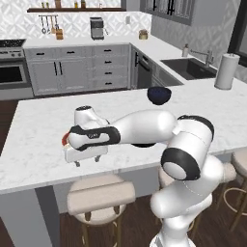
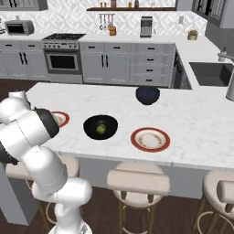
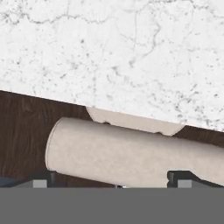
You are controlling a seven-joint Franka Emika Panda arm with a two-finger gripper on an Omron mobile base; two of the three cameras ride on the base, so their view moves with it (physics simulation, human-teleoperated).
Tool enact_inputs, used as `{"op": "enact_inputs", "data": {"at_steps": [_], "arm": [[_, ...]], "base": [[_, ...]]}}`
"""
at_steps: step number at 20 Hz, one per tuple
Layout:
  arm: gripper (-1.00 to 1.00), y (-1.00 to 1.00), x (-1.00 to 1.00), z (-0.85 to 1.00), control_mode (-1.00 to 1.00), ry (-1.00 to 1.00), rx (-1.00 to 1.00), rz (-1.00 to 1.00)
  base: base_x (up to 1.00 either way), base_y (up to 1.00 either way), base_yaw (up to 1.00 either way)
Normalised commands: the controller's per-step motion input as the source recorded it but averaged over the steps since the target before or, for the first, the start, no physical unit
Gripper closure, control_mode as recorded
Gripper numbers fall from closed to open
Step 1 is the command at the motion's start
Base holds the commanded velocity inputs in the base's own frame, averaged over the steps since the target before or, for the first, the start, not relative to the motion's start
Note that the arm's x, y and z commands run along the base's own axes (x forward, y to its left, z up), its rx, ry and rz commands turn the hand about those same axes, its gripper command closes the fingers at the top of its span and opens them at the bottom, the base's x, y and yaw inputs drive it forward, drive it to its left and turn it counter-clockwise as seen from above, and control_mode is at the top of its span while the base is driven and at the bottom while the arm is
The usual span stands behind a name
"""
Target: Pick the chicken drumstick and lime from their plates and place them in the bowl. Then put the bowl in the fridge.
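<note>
The black bowl [image 2: 100,127] stands on the marble island with the lime [image 2: 101,129] lying inside it. An empty plate [image 2: 150,139] sits to the bowl's right. A second plate [image 2: 61,119] lies to its left, half covered by my arm, and its red rim [image 1: 64,140] peeks out behind my hand. My gripper [image 1: 88,161] hangs open over the counter's front edge beside that left plate, with nothing between its fingertips [image 3: 181,179]. The chicken drumstick is hidden. The fridge is out of view.
A smaller dark blue bowl [image 2: 147,94] stands farther back on the island. Padded stools [image 3: 131,155] line the front edge below the gripper. A sink [image 1: 190,67] and a paper towel roll [image 1: 226,71] are at the right, a stove [image 2: 63,57] along the back wall.
</note>
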Motion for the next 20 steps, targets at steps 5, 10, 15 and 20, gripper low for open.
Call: {"op": "enact_inputs", "data": {"at_steps": [5, 10, 15, 20], "arm": [[-1.00, 0.00, 0.00, 0.00, 1.00, 0.00, 0.00, 0.00], [-1.00, 0.00, 0.00, 0.00, 1.00, 0.00, 0.00, 0.00], [-1.00, -0.06, 0.46, -0.14, -1.00, 0.00, -0.01, -0.03], [-1.00, -0.28, 1.00, -0.27, -1.00, 0.00, -0.01, -0.06]], "base": [[0.88, 0.00, 0.00], [0.45, 0.00, 0.00], [0.19, 0.00, 0.00], [0.00, 0.00, 0.00]]}}
